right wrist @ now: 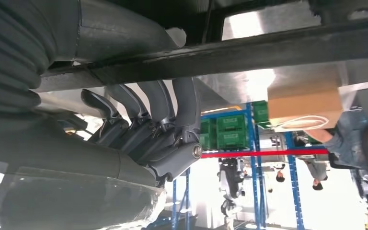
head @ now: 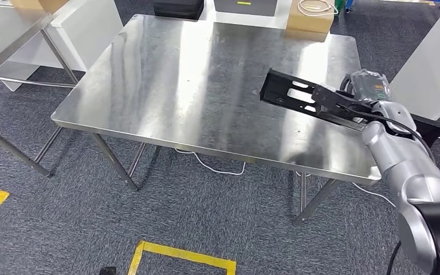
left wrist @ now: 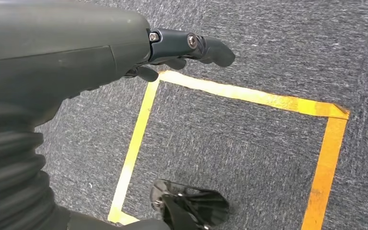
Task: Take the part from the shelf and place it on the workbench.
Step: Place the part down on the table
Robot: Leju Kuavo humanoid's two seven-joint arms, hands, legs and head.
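The part is a long black metal bracket with slots. My right hand holds it near its middle, over the right side of the steel workbench, slightly tilted, one end sticking out past the table's right edge. Whether it touches the surface I cannot tell. In the right wrist view the fingers curl up against the dark bar of the part. My left hand hangs over the carpet floor, fingers open, nothing in it.
A cardboard box with a coiled cord sits at the workbench's far edge. Another steel table stands at the left. Yellow tape lines mark the grey carpet before the bench. People stand far off by blue racks.
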